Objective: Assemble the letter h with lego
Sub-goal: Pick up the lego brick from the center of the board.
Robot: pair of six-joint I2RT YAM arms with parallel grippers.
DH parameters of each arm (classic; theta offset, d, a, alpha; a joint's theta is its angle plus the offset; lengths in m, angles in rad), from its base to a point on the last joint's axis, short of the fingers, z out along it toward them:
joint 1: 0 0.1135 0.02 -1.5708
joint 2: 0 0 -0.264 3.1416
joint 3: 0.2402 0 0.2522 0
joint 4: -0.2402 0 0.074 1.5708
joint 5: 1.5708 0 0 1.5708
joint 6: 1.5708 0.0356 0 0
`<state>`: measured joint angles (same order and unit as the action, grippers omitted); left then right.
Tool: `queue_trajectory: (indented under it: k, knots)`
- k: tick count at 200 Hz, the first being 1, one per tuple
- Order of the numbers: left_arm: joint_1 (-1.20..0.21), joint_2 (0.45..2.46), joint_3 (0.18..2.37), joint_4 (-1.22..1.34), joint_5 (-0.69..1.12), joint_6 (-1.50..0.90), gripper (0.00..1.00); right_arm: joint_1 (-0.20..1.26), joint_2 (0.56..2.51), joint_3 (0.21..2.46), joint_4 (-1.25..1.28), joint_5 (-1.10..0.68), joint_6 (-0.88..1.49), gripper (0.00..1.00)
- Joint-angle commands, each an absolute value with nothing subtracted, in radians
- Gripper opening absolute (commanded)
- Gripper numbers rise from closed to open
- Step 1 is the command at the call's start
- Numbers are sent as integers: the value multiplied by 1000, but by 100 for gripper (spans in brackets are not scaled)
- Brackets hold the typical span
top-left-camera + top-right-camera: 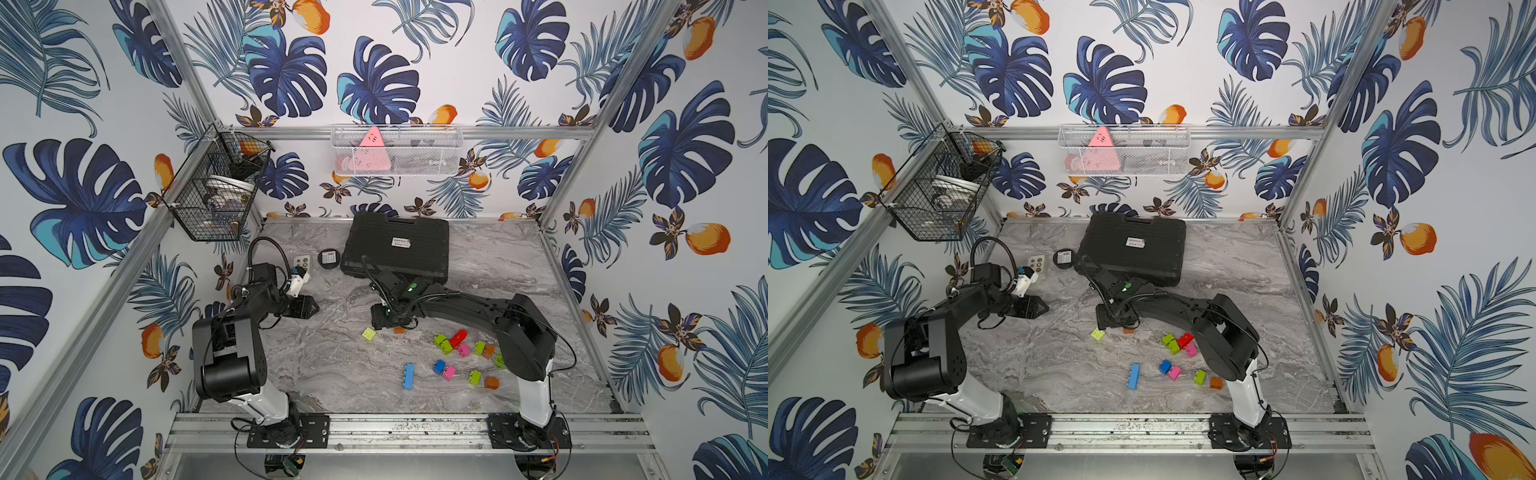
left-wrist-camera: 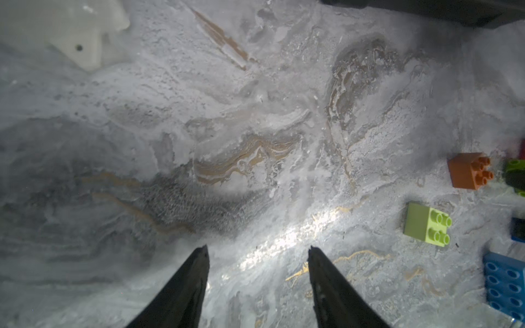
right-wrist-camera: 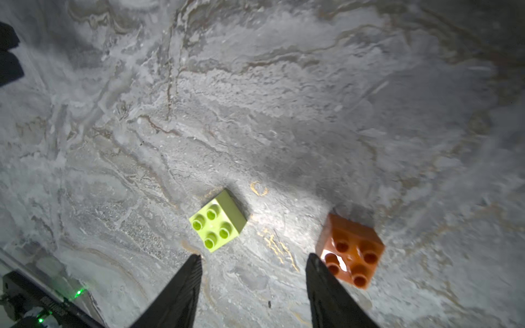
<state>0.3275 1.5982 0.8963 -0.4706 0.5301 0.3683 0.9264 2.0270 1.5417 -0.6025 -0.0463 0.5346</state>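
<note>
Lego (image 1: 443, 344) lies loose on the grey marbled desk (image 1: 324, 374), most of it in a scatter beside the right arm's lower link: lime-green, pink, blue and orange cubes and a red brick (image 1: 458, 336). A long blue brick (image 1: 409, 376) lies flat at the scatter's left edge, apart from its neighbours. 2 cubes sit away from the rest, toward the desk's middle: a lime-green 2×2 brick (image 3: 217, 220) and an orange 2×2 brick (image 3: 352, 250), both studs up, 4 studs each, near one another but not touching. Right pincer (image 3: 254, 257) hangs over these 2, fingers spread to a middling gap with nothing between them. The lime-green brick is just ahead of 1 fingertip and the orange brick just outside the other; whether that finger touches it cannot be told. Left pincer (image 2: 258, 250) is over bare desk, well apart from the bricks, fingers likewise parted and empty. Its wrist view catches the same 2 cubes and the long blue brick at the frame's edge. Behind the arms: a closed black case (image 1: 395, 247), a round black disc (image 1: 329, 257) and a white box (image 1: 301, 262) with buttons
</note>
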Motion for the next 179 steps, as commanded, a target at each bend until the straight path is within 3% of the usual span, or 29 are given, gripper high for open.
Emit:
queue_trajectory:
  k: [1,41,149,179]
  knots:
    - [345,1567,867,-423,567,365,63,935,2093,1598,-649,-141,415,61]
    - [349,1519,832,-384,528,368,70,950,2178,1674,-710,-99,277,61]
    - [367,1521,825,-376,549,363,70,1005,2234,1739,-747,-22,226,55]
    - [368,1524,827,-376,549,364,70,1009,2227,1738,-758,25,233,47]
